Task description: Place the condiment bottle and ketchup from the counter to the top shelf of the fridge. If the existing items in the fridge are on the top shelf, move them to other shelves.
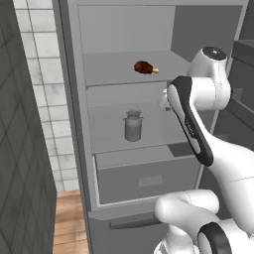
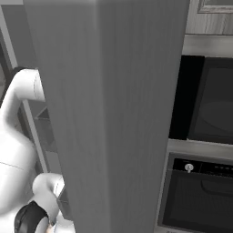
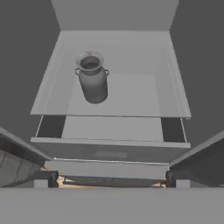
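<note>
The fridge (image 1: 74, 149) stands open in the middle of the left base view, with pale grey walls inside. On the top shelf (image 1: 109, 74), in the upper middle of that frame, lies the brown chicken drumstick (image 1: 144, 67), its pale bone end pointing to the right. It lies alone on this plate, toward the right half.

1 shelf lower, in the centre of the frame, the grey metal milk can (image 1: 133, 126) stands upright with an open mouth and 2 small side handles. Under this lower shelf (image 1: 114, 144) is the grey drawer (image 1: 144, 181) with a flat front.

The white arm (image 1: 198, 129) rises from the lower right of the left base view and bends in front of the right side of the fridge opening. Its hand end is hidden behind the arm's own links there.

In the hand view the milk can (image 3: 92, 78) is in the upper left part, upright on the lower shelf (image 3: 131, 94), well apart from the gripper (image 3: 112, 181). The 2 dark finger tips (image 3: 43, 179) sit at the bottom left and bottom right, wide apart, with nothing between them.

In the right base view a tall grey panel (image 2: 113, 113) takes the middle, and a dark oven (image 2: 200, 191) is in the lower right.
</note>
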Available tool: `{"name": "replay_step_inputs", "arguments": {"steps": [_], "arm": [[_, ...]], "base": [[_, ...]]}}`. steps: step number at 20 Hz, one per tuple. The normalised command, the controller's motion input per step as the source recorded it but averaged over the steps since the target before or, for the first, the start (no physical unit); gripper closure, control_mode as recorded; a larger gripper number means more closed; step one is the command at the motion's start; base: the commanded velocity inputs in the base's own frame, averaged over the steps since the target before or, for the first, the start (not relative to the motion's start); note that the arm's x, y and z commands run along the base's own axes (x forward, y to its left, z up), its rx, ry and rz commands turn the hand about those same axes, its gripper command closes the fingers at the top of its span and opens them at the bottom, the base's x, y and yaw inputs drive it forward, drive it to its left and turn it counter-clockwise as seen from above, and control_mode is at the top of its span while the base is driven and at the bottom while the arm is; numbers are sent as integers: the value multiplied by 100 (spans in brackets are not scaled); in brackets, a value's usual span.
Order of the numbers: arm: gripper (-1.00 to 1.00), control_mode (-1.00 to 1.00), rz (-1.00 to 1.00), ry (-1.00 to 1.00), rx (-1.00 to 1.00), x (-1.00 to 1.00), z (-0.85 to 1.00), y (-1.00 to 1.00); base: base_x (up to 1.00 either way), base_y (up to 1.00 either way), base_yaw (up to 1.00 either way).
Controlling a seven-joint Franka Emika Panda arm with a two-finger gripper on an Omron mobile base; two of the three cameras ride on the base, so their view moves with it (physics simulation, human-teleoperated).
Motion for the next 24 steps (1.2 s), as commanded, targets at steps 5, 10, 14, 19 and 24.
{"name": "replay_step_inputs", "arguments": {"steps": [5,10,14,19,24], "arm": [[-100,-100,0,-35,-1,-21,49,0],[-100,-100,0,-27,0,6,65,0],[-100,-100,0,-10,0,33,59,3],[-100,-100,0,-1,0,65,40,0],[-100,-100,0,0,-1,79,8,0]], "base": [[0,0,0],[0,0,0],[0,0,0],[0,0,0],[0,0,0]]}}
